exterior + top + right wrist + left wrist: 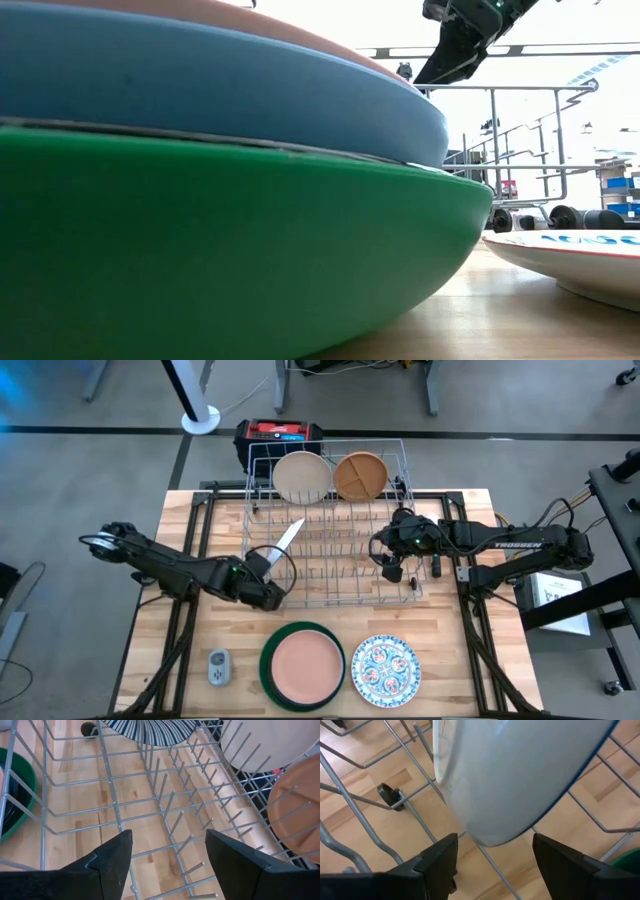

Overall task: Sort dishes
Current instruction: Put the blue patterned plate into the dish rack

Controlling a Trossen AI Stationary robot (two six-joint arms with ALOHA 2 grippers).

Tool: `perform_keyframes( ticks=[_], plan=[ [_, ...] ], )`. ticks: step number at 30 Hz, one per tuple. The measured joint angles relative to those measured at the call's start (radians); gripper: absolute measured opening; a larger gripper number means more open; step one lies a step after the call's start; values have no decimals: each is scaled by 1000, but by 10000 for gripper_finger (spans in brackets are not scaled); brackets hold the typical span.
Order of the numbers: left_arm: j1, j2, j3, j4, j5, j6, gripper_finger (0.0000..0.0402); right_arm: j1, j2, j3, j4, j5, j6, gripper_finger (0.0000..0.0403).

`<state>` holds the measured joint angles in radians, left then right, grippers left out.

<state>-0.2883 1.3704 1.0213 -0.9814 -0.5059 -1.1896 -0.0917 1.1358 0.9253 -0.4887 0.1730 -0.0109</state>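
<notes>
Left hand (492, 865) is wide under the striped plate (288, 537) in the rack (330, 595). Cream plate (302, 477) and tan plate (360, 475) wait beyond the wide, empty right hand (167, 862).

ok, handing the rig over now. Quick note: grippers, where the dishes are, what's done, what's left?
Left gripper: open, over the left end of the wire rack, fingers either side of a white blue-rimmed plate standing on edge there, not gripping it.
Right gripper: open, holding nothing, over the rack's right part.
Racked: cream plate and tan plate upright at the back, plus the white one.
Left on the table: green bowl with a pink plate stacked in it, a blue dish between them; patterned plate beside.
</notes>
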Motion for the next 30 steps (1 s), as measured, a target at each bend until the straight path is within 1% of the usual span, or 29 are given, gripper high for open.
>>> perform_keyframes(
  ticks=[4, 12, 14, 18, 22, 26, 30],
  plan=[
    [-1, -2, 42, -38, 0, 1, 247, 0, 0, 2, 5, 0, -5, 238],
    [-1, -3, 153, -160, -5, 1, 247, 0, 0, 5, 7, 0, -2, 245],
    [-1, -3, 175, -179, 12, 4, 247, 0, 0, 5, 7, 0, -4, 243],
    [-2, -3, 228, -231, 82, 9, 247, 0, 0, 8, 11, 0, -39, 238],
    [-12, -4, 289, -312, 85, 10, 247, 0, 0, 27, 37, -1, -91, 240],
    [-34, -3, 329, -344, 62, 49, 247, 0, 23, 66, 59, -39, -144, 234],
    [-52, -3, 356, -354, -40, 120, 247, -1, 111, 133, 53, -46, -217, 224]
  ],
)
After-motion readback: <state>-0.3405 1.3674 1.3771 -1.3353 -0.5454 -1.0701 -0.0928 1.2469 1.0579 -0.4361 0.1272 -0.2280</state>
